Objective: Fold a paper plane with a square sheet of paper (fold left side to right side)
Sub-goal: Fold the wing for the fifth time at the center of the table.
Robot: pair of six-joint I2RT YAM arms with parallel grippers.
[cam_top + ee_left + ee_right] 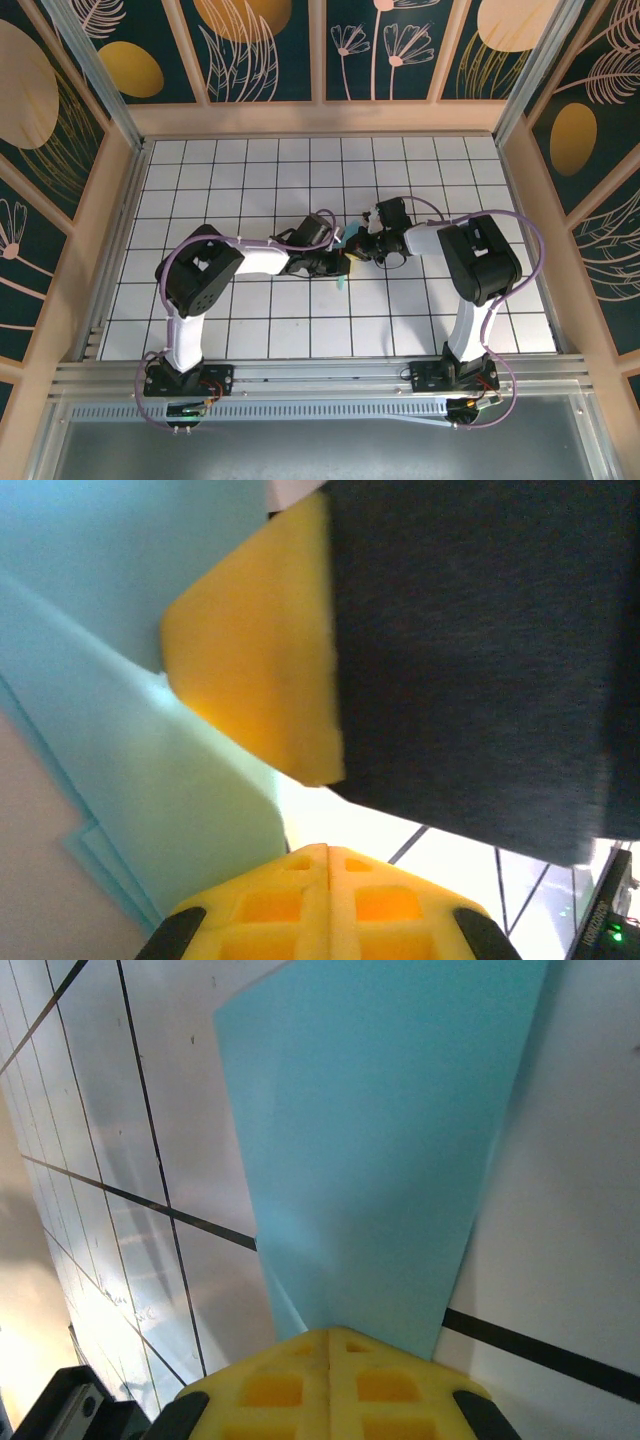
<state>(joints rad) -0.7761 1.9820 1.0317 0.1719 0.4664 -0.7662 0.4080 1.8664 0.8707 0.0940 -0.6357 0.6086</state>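
Centre jammed, rest of the table open.
Left gripper (338,263) and right gripper (365,247) sit nose to nose over the folded paper (343,281), no gap to pass between. Left arm (262,262) and right arm (478,262) arch across mid-table. The table (250,170) is free toward the far wall (320,115) and the side walls (105,215).

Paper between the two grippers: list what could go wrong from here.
1. Tear: the right gripper is shut on the narrow end of the thin paper; if the arms pull apart, it may rip.
2. Collision: the left gripper, also shut, sits very close to the right gripper's finger; a small move could jam them.
3. Slip: I cannot tell whether the left grips the paper; if not, the folded layers may slide.
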